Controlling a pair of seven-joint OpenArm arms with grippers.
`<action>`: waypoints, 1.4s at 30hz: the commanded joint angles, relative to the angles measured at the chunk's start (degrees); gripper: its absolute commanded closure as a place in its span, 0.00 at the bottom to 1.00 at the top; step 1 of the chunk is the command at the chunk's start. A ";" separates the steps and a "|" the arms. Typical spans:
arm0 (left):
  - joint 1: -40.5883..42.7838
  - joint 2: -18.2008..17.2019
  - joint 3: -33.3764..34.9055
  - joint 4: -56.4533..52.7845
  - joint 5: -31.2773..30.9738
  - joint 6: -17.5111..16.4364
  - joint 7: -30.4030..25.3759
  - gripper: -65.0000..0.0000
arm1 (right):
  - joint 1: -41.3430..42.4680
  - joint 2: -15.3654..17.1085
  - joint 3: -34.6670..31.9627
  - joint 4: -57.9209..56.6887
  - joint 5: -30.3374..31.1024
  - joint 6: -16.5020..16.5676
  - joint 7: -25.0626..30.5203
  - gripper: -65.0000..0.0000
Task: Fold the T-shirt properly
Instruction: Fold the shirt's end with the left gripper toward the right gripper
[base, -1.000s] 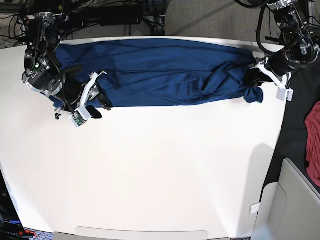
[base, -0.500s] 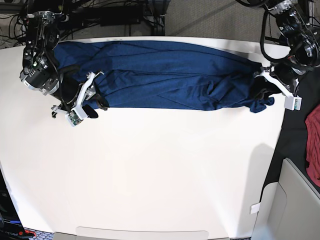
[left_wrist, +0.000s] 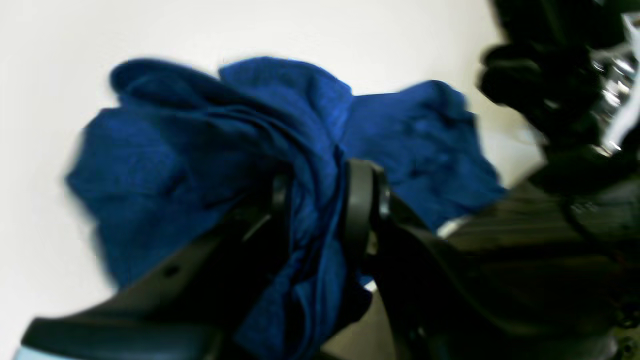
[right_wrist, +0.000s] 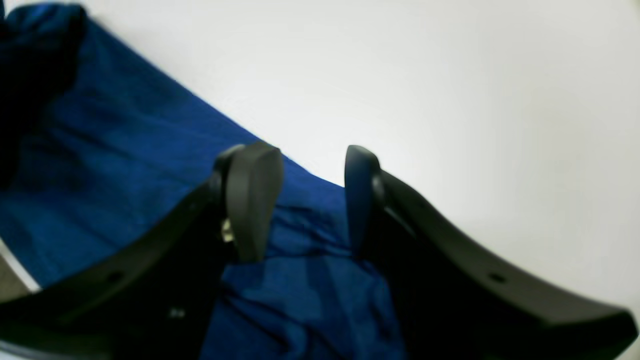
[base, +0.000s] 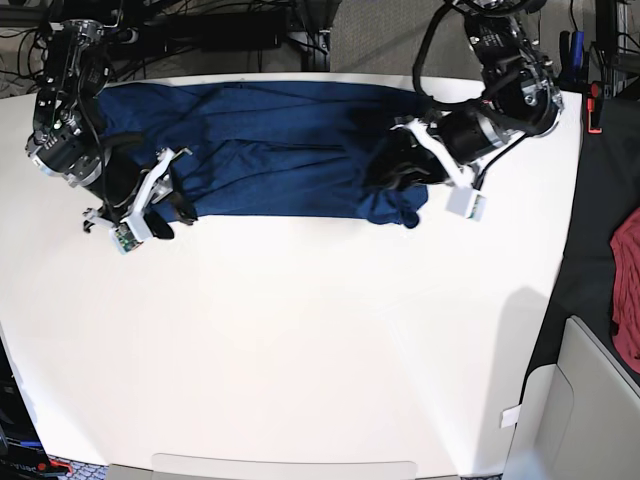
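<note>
Fabric bunches between the fingers of the left gripper (left_wrist: 320, 205), which pinches a gathered end of the T-shirt (base: 270, 150); loose blue folds spill out ahead of the jaws and hang below them, over the white table (base: 320, 340). From this grip the shirt stretches away as a long flat band toward the other arm. The right gripper (right_wrist: 305, 200) stands with its fingers spread, and the shirt's edge lies under and between them. Blur makes it hard to tell, but the fingertips (right_wrist: 252, 200) seem to hover over the cloth without clamping it. Beyond this gripper's right finger lies bare table.
</note>
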 joint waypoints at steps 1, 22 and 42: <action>-0.59 0.88 1.98 1.06 -1.69 -0.35 0.21 0.83 | 0.76 0.70 1.20 1.10 0.99 0.28 1.30 0.62; -4.81 5.80 9.54 -4.48 -1.42 -0.35 0.21 0.68 | 1.11 0.61 2.96 0.93 0.99 0.28 1.39 0.62; -3.05 -4.83 8.40 -4.48 -1.33 -0.35 0.21 0.55 | -0.03 0.79 6.48 1.02 0.99 0.28 1.21 0.62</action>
